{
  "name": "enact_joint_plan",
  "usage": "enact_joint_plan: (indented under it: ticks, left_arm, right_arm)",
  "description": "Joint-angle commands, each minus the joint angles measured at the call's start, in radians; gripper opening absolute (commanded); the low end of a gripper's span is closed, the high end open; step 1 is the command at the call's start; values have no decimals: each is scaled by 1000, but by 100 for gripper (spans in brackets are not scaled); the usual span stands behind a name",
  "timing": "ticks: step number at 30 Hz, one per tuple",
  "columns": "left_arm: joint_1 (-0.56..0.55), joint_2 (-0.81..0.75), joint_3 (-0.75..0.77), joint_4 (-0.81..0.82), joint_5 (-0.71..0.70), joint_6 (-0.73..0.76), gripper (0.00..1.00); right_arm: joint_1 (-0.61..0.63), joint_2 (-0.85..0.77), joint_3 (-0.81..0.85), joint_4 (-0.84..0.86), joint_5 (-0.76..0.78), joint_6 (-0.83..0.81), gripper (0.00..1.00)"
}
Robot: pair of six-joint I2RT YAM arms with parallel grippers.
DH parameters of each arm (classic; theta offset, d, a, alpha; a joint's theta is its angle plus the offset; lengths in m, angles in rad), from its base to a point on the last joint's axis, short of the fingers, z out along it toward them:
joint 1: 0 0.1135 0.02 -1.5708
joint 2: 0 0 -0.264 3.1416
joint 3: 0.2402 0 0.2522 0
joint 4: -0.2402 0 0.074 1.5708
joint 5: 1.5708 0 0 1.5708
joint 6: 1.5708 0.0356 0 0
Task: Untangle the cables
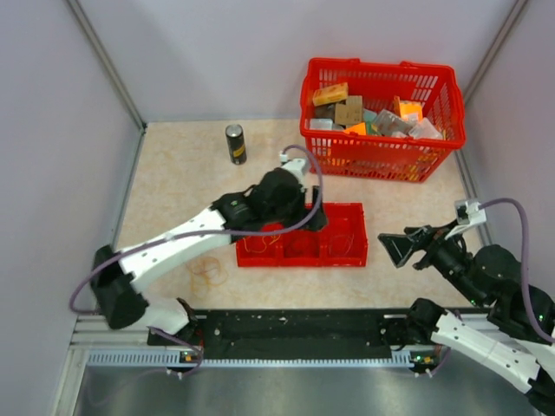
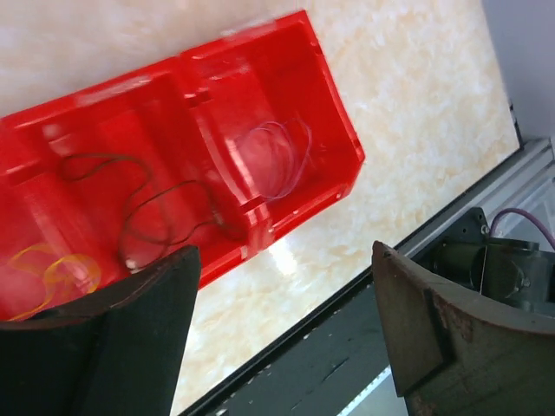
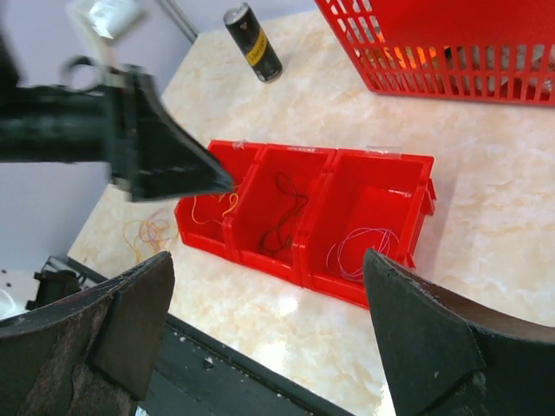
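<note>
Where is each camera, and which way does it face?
Top external: above, behind the robot, looking down at the marbled table; left arm, right arm show.
Left wrist: on the left gripper, looking into the red three-compartment plastic bin; fingers show.
Right wrist: on the right gripper, facing left toward the bin; fingers, left gripper show.
Shared by all: the bin.

Left arm [image 1: 173, 241], seven o'clock: white shells, black joints, purple-grey left hose [image 1: 320, 182] running along it. Right arm [image 1: 481, 345], four o'clock: same finish, matching right hose [image 1: 524, 251]. Right gripper [image 3: 269, 256]: black wedge-shaped fingers [image 3: 104, 347], brown scuffing on the faces.
</note>
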Motion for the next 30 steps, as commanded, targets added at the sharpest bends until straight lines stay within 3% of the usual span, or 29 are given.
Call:
enact_joint_plan:
  ticks: [1,6,10,14,18,20,22,28,30]
  left_arm:
    - [111,-275,-201,-119,-128,12,82]
    - [384,-619,-432,-310,-275,-88,77]
    - [484,-806,-520,-416,-349,-155,77]
    - [514,-811,-584,-498,-354,-354,75]
    - [575,-748,-604,-646,-440,-572,82]
    - [622,-754,-612,-651,-432,-615,90]
    - [688,-780,-629,-613,-400,-620,91]
    - [849,-759,-651,-521,-248,-625,86]
    - [888,-730,-661,-496,-204,-616,80]
  right_arm:
    - [-6,74,-11,70,-44,-11,88]
    - [-4,175,-25,103,-120,-25,88]
    - [-4,256,-33,146,-176,-29,88]
    - [-3,321,-33,197,-238,-22,88]
    - [-3,353,-31,214,-283,1,86]
    - [-3,347,-38,214,-298,12,86]
    - [-3,329,-50,214,-306,26,86]
    - [-6,264,-90,211,-302,47,86]
    - [-4,251,-94,206,-300,51,86]
